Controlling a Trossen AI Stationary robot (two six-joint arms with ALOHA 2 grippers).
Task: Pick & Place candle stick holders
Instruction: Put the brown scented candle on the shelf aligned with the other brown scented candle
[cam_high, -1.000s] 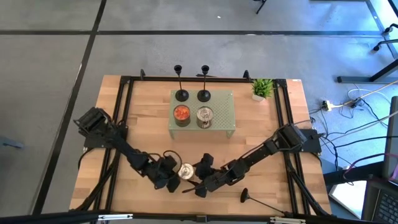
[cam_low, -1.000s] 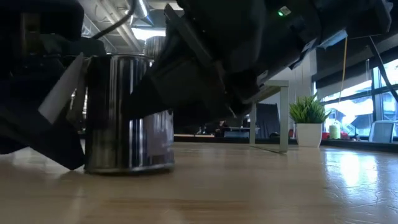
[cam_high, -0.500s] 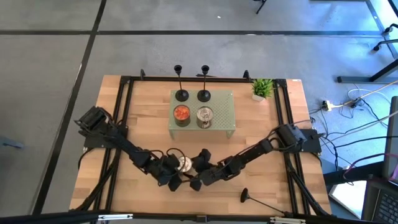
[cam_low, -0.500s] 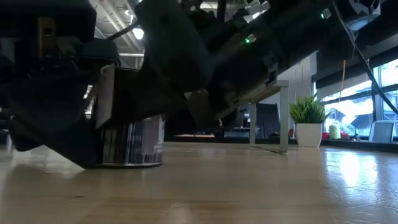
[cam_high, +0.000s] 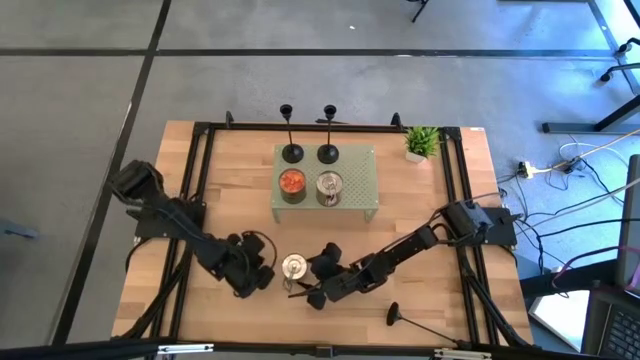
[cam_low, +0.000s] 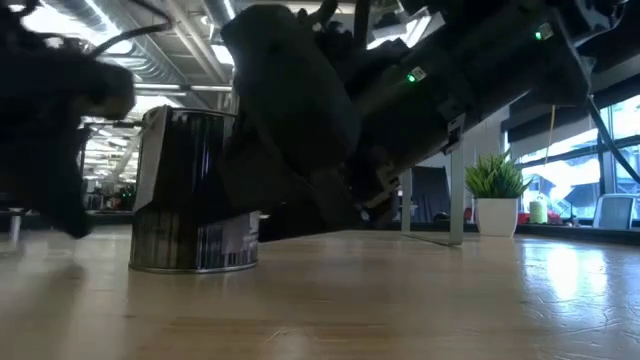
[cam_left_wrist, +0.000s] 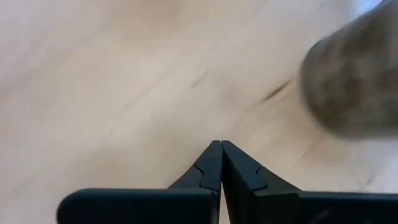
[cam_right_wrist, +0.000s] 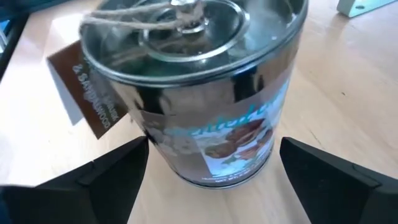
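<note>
Two black candle stick holders (cam_high: 291, 150) (cam_high: 328, 150) stand on their round bases at the back of a green riser (cam_high: 365, 185). A third holder (cam_high: 398, 319) lies on its side on the table near the front right. A silver tin can (cam_high: 294, 266) (cam_low: 195, 190) with a brown tag (cam_right_wrist: 87, 99) stands on the table. My right gripper (cam_high: 308, 280) (cam_right_wrist: 217, 180) is open; its fingers (cam_right_wrist: 118, 174) stand either side of the can, apart from it. My left gripper (cam_high: 266, 268) (cam_left_wrist: 221, 146) is shut and empty, just left of the can (cam_left_wrist: 351, 74).
An orange can (cam_high: 291, 183) and another silver can (cam_high: 329, 185) stand on the riser in front of the two holders. A small potted plant (cam_high: 421, 142) stands at the far right corner. A black frame (cam_high: 200, 200) runs around the table top.
My left gripper has drawn back from the silver can toward the table's left edge and now stands apart from it. Before that the can slid a little toward the far edge. My right gripper has followed the can and stays around it.
</note>
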